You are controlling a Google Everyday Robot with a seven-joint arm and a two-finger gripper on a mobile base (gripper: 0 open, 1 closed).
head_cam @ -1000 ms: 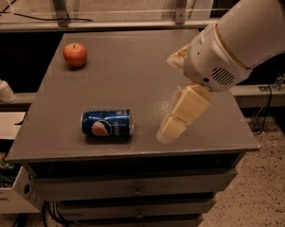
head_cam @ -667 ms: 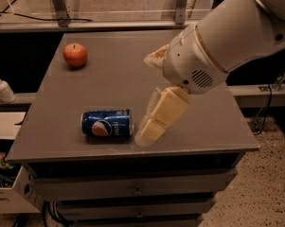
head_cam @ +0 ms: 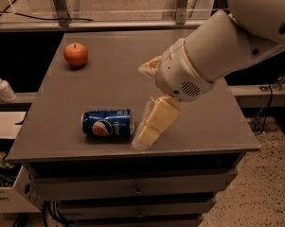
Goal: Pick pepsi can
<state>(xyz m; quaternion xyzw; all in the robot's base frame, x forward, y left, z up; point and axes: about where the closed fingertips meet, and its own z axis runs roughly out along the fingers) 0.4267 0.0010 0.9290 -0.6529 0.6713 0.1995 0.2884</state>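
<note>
So the can is lying flat on its side on the tabletop. It's close to the front edge and a bit left of the middle. Its long axis runs left to right, pretty much parallel to that front edge, so one end points at the left edge and the other at the right edge. Can't really make out which end is the top.

Looks-wise it's a blue can with silver rims on both ends. The round red-white-blue logo faces up toward the camera, with white lettering just to the right of it. No dents visible from here.

The claw hangs over the front half of the tabletop, right of the can, on a fat white arm coming in from the right edge. It's spread wide and gripping nothing. One of the cream fingers slants down toward the front edge, with its tip just beside the can's right end. Whether it actually touches the can is hard to call. The other finger sits farther back, mostly hidden behind the wrist.

There's an apple up near the far left corner, well apart from the can.
</note>
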